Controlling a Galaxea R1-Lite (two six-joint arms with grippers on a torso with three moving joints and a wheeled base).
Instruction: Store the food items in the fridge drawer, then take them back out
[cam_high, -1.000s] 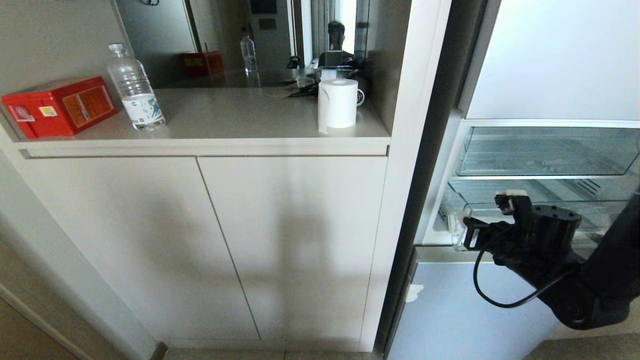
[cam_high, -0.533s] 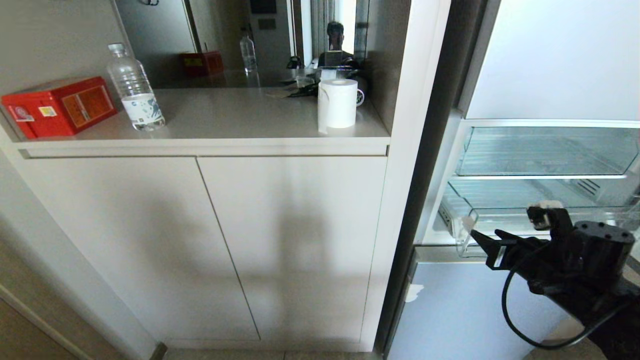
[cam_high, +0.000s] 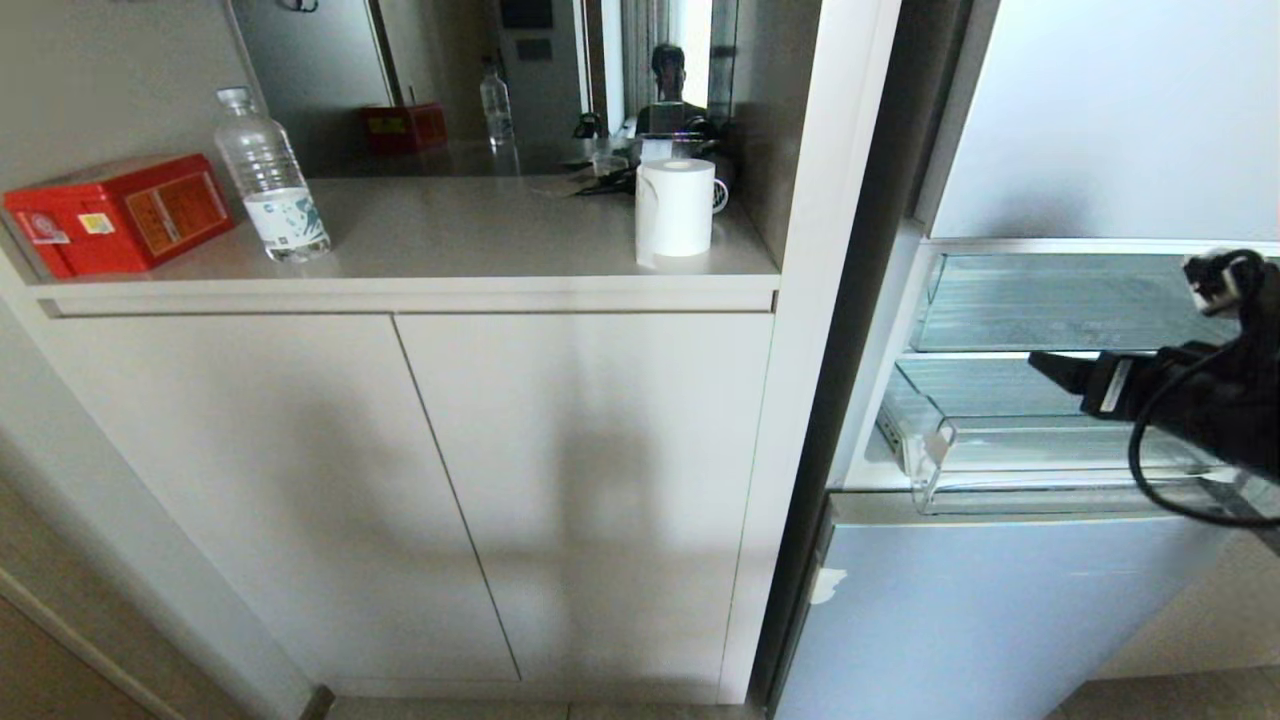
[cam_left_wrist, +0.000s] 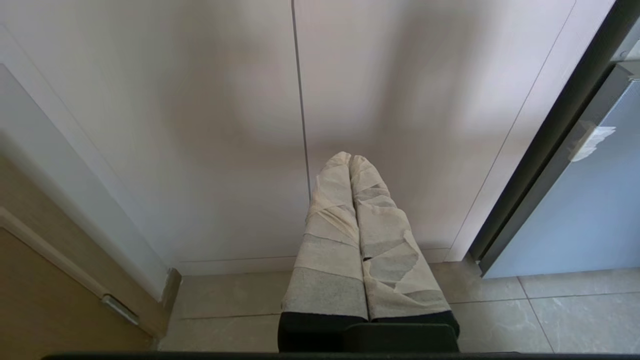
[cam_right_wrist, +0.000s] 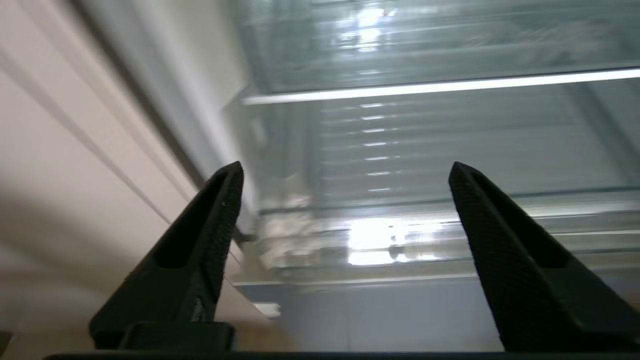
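status: my right gripper (cam_right_wrist: 345, 170) has risen from the lower drawer's front lip, where it sat a second ago, to the height of the two clear drawers at the far right of the head view. its fingers (cam_right_wrist: 200, 245), then pinched together, now stand wide apart with nothing between them. they point at the fridge drawer (cam_high: 1000, 440), the shallower clear one. its corner sticks out past the fridge frame, as before. the taller drawer (cam_high: 1050, 300) sits above it. no food items show in any view. my left gripper (cam_left_wrist: 350, 160) is parked low before the cabinet doors (cam_left_wrist: 200, 125), taped fingers pressed together, unchanged. on the counter (cam_high: 450, 240) the red box (cam_high: 120, 210), bottle (cam_high: 270, 180) and paper roll (cam_high: 676, 208) have not moved.
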